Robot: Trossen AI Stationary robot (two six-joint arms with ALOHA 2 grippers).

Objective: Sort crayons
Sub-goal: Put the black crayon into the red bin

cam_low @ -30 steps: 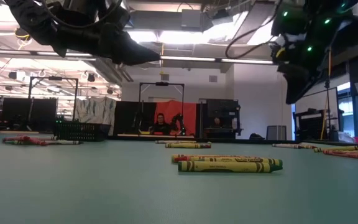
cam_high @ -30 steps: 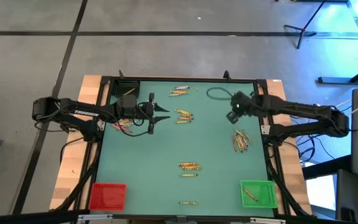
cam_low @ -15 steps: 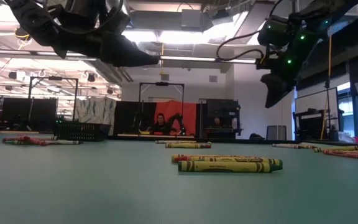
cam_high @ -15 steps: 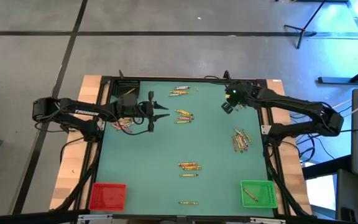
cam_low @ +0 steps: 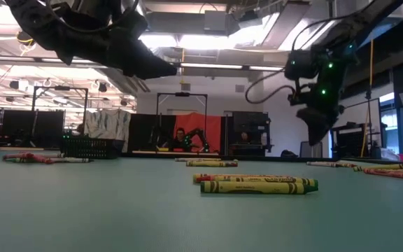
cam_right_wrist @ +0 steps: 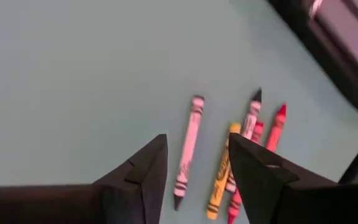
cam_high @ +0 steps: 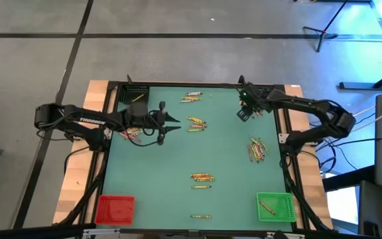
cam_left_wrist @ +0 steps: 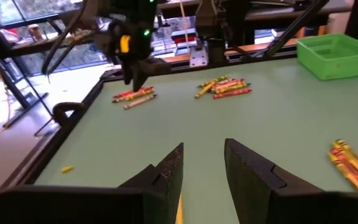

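Note:
Crayons lie in small groups on the green mat: one group (cam_high: 196,123) ahead of my left gripper, one (cam_high: 192,98) near the far edge, one (cam_high: 256,149) at the right, one (cam_high: 202,177) near the middle. A few more, a pale crayon (cam_right_wrist: 188,149), a yellow one (cam_right_wrist: 219,183) and a red one (cam_right_wrist: 276,127), lie flat right under my right gripper (cam_right_wrist: 197,138), which hangs open above them, pointing steeply down. My left gripper (cam_left_wrist: 202,148) hovers open at the far left (cam_high: 176,123), pointing nearly level toward the right. A thin yellow sliver (cam_left_wrist: 179,208) shows beside one finger; what it is I cannot tell.
A red bin (cam_high: 115,209) stands at the near left corner and a green bin (cam_high: 274,206) at the near right. A black bin (cam_high: 133,93) sits at the far left, with more crayons (cam_high: 132,136) under the left arm. A lone crayon (cam_high: 201,216) lies by the near edge.
My right arm has swung toward the table's far edge, and its gripper has come down toward the mat over the crayons at the far right. My left gripper has kept still.

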